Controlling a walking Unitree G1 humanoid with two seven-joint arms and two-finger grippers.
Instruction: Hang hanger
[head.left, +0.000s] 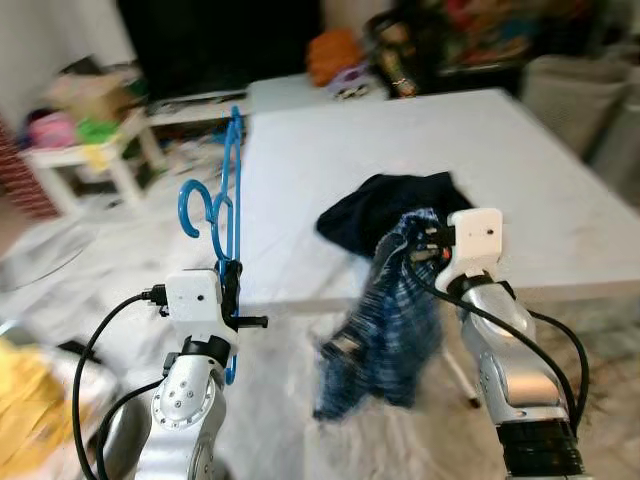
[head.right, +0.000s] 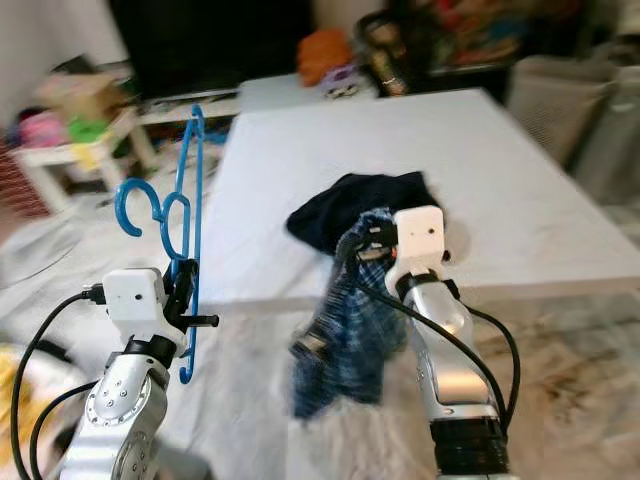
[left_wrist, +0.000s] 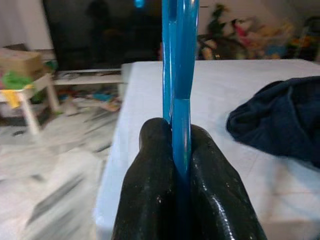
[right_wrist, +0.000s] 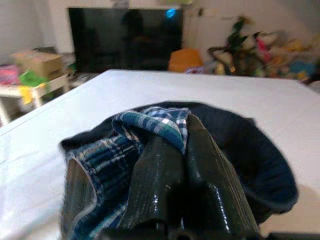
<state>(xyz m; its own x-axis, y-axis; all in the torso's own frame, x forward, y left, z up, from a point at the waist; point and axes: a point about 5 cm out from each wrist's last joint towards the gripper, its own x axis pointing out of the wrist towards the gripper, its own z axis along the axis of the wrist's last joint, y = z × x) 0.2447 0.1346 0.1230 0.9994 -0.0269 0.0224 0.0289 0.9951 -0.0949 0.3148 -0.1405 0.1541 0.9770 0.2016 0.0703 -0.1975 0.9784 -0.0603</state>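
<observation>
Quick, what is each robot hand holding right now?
Left gripper: shut on the blue hanger.
Right gripper: shut on the plaid shirt.

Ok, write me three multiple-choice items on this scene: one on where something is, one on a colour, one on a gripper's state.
1. Where does the dark navy garment lie?
A. on the white table
B. on the floor
C. over the hanger

2. What colour is the hanger?
A. red
B. blue
C. white

3. How does the right gripper stand?
A. open above the table
B. shut on the hanger
C. shut on the plaid shirt

Answers: 1 A, it rests on the white table behind the right gripper. 2 B, the hanger clamped upright in the left gripper is bright blue. 3 C, the jaws pinch the plaid shirt, which hangs below the table's edge.
</observation>
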